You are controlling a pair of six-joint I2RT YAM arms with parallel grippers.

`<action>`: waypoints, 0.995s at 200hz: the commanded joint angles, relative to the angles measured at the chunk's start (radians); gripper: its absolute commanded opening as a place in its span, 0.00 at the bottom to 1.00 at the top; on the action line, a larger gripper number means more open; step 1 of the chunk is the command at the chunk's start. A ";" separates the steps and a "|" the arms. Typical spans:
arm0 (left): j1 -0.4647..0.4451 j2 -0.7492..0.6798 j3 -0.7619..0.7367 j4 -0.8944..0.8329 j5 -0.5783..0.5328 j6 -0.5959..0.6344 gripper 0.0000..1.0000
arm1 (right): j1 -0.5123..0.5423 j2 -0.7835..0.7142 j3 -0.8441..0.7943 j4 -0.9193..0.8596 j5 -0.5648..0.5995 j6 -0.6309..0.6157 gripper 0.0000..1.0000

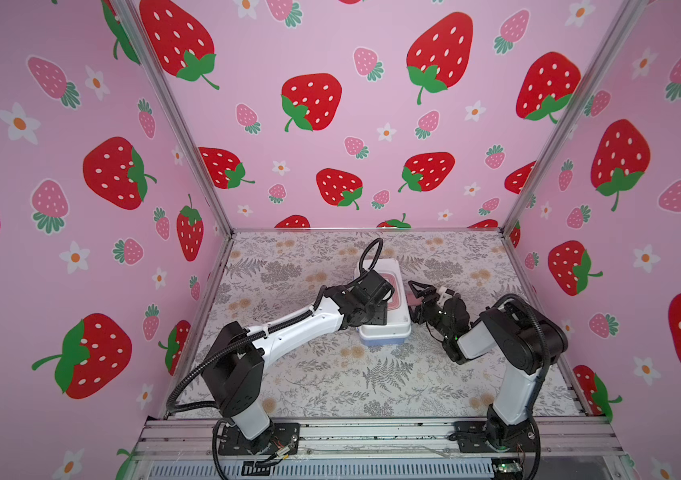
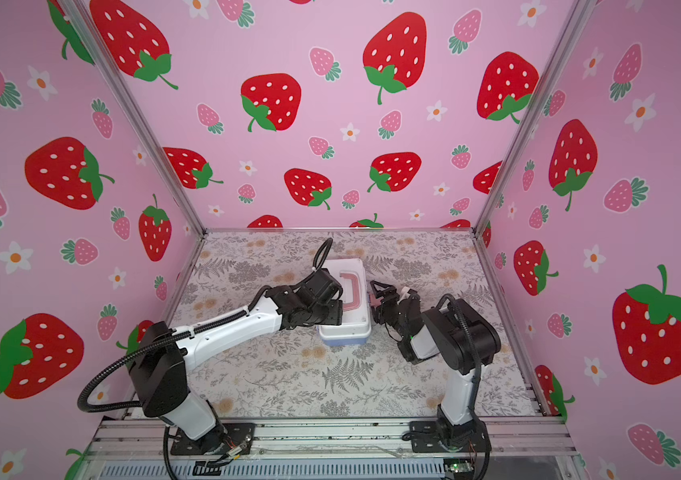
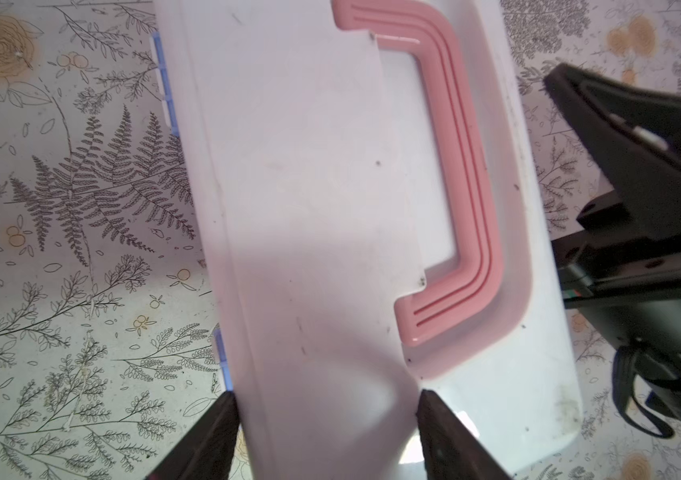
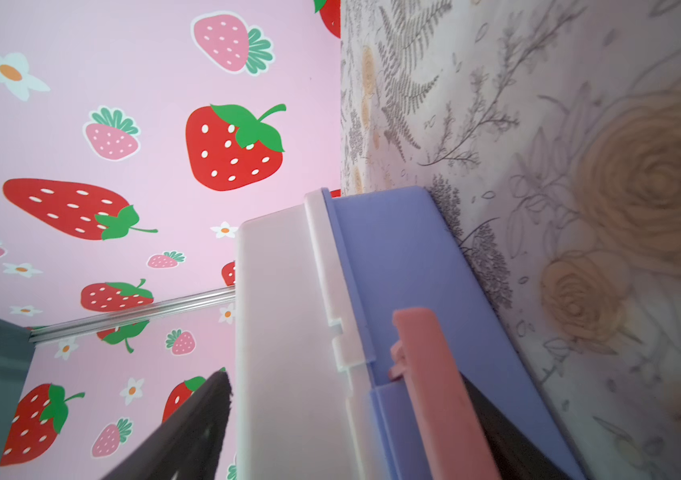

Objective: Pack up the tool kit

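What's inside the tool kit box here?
Nothing inside shows: the white lid lies closed over the blue base, covering whatever it holds. The pink handle lies flat on top.

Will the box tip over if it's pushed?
Likely slides, not tips: the tool kit sits low and flat on the table. Its plastic lid looks stiff, maybe slippery. The pink latch looks unfastened, so lifting might open it.

Tool kit point(image 1: 393, 328) is sitting on the floral bench point(image 1: 330, 374) with its white lid down and its blue base showing along the near edge. Left end effector point(image 1: 380, 309) is reaching in from the left and hanging over the lid, covering a small part of the pink handle point(image 1: 388, 275); its fingers are hiding under the wrist. Right end effector point(image 1: 413, 301) is facing the kit's right side, fingers spread around the pink latch point(image 1: 412, 297).
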 commanded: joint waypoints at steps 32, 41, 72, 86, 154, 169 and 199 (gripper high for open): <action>-0.013 0.079 -0.020 -0.044 0.062 0.007 0.69 | -0.036 0.012 -0.015 0.156 -0.067 -0.029 0.71; -0.013 0.085 -0.017 -0.046 0.062 0.004 0.69 | -0.039 0.004 -0.020 0.151 -0.072 -0.040 0.69; -0.013 0.099 -0.004 -0.051 0.066 0.011 0.69 | -0.040 -0.041 -0.029 0.099 -0.091 -0.093 0.62; -0.013 0.101 -0.002 -0.051 0.069 0.010 0.69 | -0.040 -0.072 -0.030 0.056 -0.097 -0.130 0.61; -0.014 0.105 -0.003 -0.046 0.078 0.003 0.69 | -0.040 -0.237 0.014 -0.231 -0.114 -0.299 0.66; -0.017 0.108 -0.004 -0.043 0.081 -0.001 0.69 | -0.040 -0.231 0.022 -0.253 -0.126 -0.305 0.66; -0.021 0.119 -0.003 -0.042 0.089 -0.007 0.68 | -0.040 -0.154 0.010 -0.174 -0.162 -0.266 0.61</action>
